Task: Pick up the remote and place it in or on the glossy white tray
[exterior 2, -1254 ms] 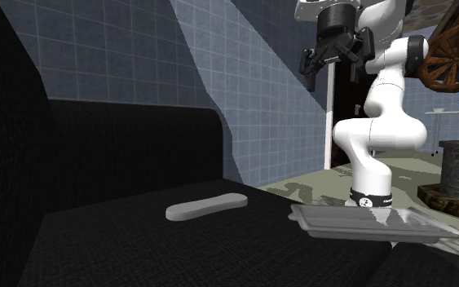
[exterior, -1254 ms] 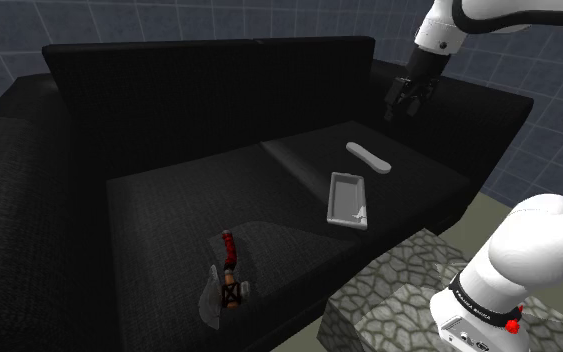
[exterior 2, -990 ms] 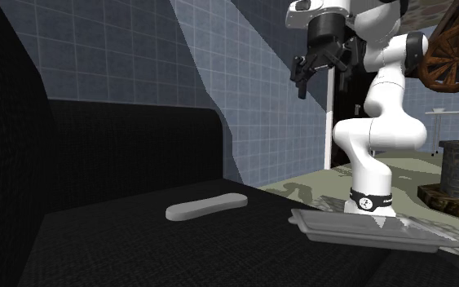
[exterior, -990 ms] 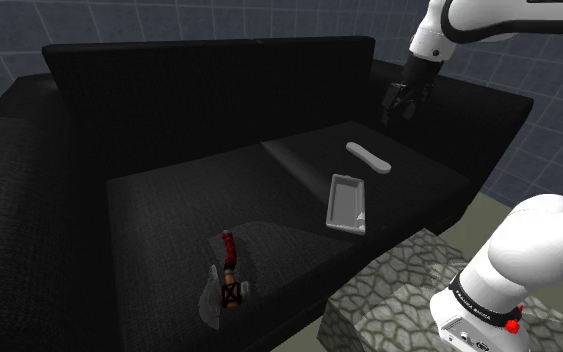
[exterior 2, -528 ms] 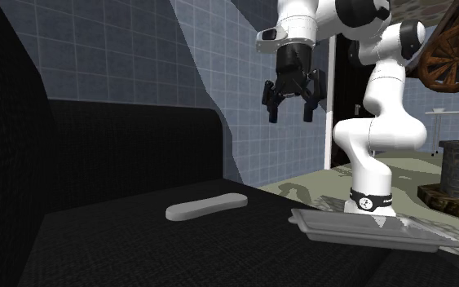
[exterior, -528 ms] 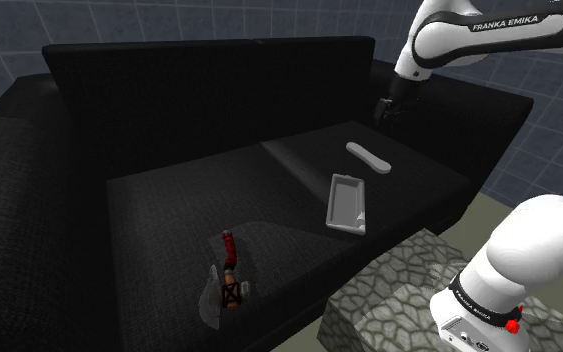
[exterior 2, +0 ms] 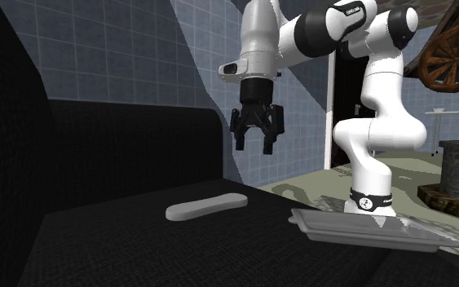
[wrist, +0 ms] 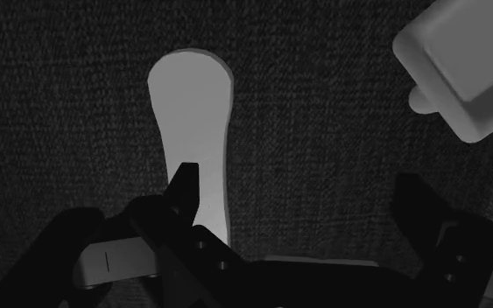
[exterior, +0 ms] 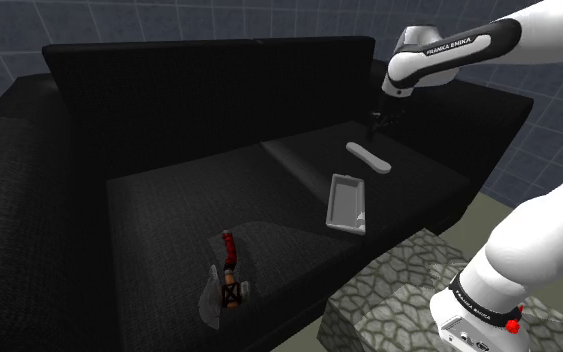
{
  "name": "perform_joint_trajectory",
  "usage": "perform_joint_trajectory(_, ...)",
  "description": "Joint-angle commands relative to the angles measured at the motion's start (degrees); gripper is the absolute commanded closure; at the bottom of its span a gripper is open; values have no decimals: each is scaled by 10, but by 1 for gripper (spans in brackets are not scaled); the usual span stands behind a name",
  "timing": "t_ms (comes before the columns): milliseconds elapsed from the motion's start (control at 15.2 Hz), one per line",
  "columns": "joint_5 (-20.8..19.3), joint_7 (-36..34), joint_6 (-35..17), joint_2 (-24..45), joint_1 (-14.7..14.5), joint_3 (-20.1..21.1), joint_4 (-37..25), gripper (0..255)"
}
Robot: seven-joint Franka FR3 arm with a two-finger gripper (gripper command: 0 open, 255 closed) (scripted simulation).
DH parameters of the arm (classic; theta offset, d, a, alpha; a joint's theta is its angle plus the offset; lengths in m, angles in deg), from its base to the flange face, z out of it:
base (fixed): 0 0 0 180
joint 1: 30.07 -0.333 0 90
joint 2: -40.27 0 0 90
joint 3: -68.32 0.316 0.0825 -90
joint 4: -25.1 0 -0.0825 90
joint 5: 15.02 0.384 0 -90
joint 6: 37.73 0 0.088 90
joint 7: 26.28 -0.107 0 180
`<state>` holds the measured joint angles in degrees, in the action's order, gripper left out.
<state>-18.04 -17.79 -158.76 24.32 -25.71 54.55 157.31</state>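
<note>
Remote right under the gripper is plain pale grey, no markings. Tray beside it is the same flat grey-white. Sofa is black with a fine weave, the gripper's all black, and the arm is white. Small thing far from the gripper looks red and dark, I think.

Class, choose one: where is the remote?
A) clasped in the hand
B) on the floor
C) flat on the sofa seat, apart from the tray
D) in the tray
C: the remote lies on the sofa beside the tray, the open hand above it.
</note>
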Motion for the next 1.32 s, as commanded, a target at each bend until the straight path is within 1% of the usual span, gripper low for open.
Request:
perform_joint_trajectory(0,5,16,-26,40,2,-11,-11,0)
perform_joint_trajectory(264,25,53,-64,125,8,-31,-49,0)
perform_joint_trajectory(528,53,91,-92,212,20,-43,-98,0)
perform_joint_trajectory(594,53,91,-92,212,21,-43,-98,0)
perform_joint_trajectory(1056,71,104,-145,250,24,-40,-81,0)
perform_joint_trajectory(1254,71,104,-145,250,24,-40,-81,0)
